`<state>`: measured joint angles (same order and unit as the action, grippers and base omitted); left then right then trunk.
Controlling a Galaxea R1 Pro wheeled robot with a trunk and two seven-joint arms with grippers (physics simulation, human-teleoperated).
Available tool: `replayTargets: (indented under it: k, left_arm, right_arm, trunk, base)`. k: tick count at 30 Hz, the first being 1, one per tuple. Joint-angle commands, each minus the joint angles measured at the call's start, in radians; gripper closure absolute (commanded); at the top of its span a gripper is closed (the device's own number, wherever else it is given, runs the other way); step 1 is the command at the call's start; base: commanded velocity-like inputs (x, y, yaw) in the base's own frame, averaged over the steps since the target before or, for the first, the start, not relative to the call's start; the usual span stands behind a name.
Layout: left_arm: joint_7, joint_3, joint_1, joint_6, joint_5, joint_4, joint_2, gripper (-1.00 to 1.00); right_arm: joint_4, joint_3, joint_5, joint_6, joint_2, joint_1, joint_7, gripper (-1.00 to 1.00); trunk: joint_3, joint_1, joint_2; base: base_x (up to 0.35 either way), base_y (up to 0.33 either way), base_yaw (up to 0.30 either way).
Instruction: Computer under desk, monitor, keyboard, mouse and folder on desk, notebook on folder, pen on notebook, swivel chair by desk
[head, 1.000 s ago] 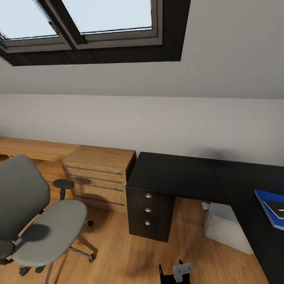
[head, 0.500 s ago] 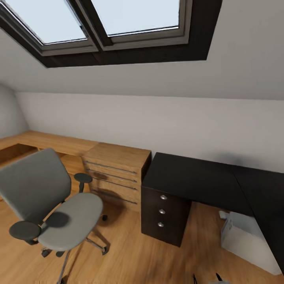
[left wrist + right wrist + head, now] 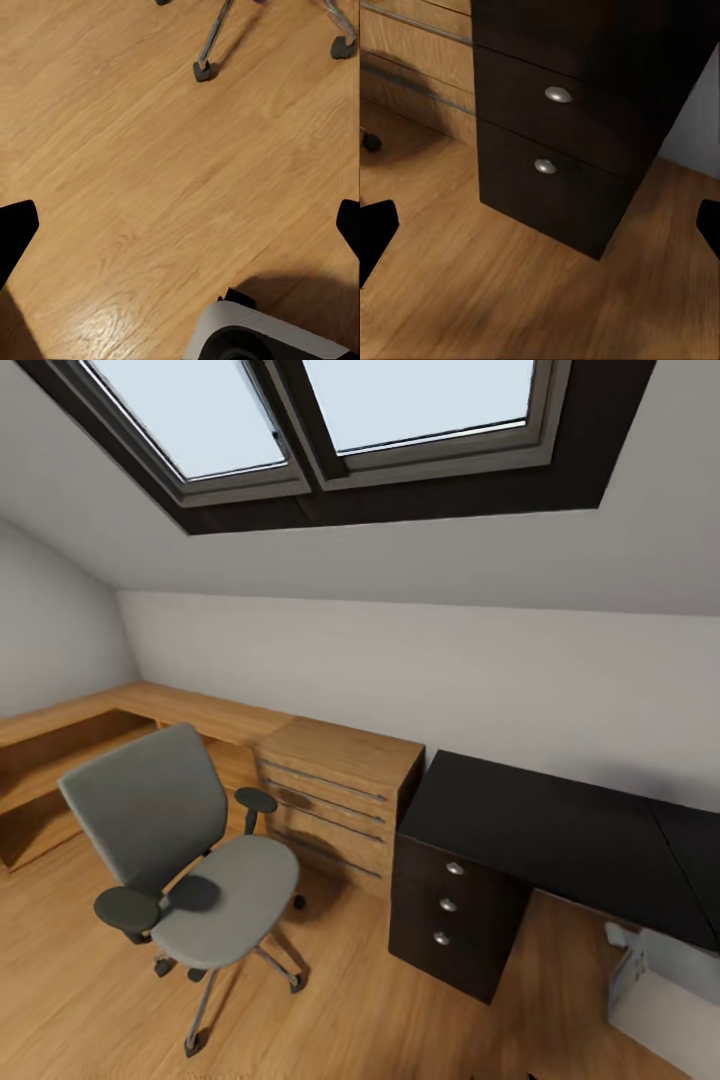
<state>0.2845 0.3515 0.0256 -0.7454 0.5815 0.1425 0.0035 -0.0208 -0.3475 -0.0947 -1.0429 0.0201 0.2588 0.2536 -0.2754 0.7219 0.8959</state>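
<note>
swivel chair [image 3: 190, 860]: lower left of head view, on the wood floor [image 3: 350, 1020], well apart from the desk; seat bare, likely because it awaits pushing in
desk [image 3: 560, 830]: right of frame, black top bare where visible, right end cut off
drawer unit [image 3: 562, 157]: under desk, two knobs in right wrist view
computer [image 3: 665, 1000]: lower right corner under desk, mostly cropped
left gripper [image 3: 180, 229]: fingers wide apart, empty, over floor near chair casters [image 3: 202, 71]
right gripper [image 3: 540, 229]: fingers spread, empty, facing drawers
wooden cabinet [image 3: 335, 800]: between chair and desk

Left gripper [image 3: 180, 225] fingers spread wide, right gripper [image 3: 540, 225] fingers spread wide, both pointing downward
</note>
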Motion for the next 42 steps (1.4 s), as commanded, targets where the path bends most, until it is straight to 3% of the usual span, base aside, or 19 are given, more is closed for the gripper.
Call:
replayTargets:
  k: [1, 4, 6, 24, 42]
  left_arm:
    - [0.011, 0.007, 0.0, -0.103, 0.004, 0.001, -0.003, -1.0]
    - [0.014, 0.005, 0.001, -0.274, 0.007, -0.015, -0.006, -1.0]
    - [0.015, 0.005, 0.001, -0.302, 0.006, -0.031, -0.007, -1.0]
    - [0.015, 0.002, 0.0, -0.302, 0.009, -0.067, -0.002, -1.0]
    - [0.018, 0.001, 0.0, -0.302, 0.009, -0.067, 0.0, -1.0]
  right_arm:
    - [-0.002, -0.009, -0.01, -0.004, 0.002, 0.0, 0.0, -1.0]
    - [-0.002, -0.009, -0.01, -0.003, 0.004, -0.001, 0.001, -1.0]
    - [-0.002, -0.01, -0.01, -0.001, 0.006, -0.001, 0.001, -1.0]
    - [-0.001, -0.006, -0.012, 0.056, 0.005, -0.001, -0.001, -1.0]
    - [-0.001, -0.007, -0.017, 0.058, 0.007, -0.001, 0.0, -1.0]
  trunk:
    - [-0.001, 0.0, 0.001]
    - [-0.001, 0.0, 0.001]
    - [-0.001, 0.0, 0.001]
    - [-0.001, 0.0, 0.001]
    - [-0.001, 0.0, 0.001]
  base:
    - [0.0, 0.0, 0.284]
    - [0.0, 0.0, 0.284]
    - [0.0, 0.0, 0.284]
    - [-0.004, 0.0, 0.284]
    - [-0.146, 0.0, 0.284]
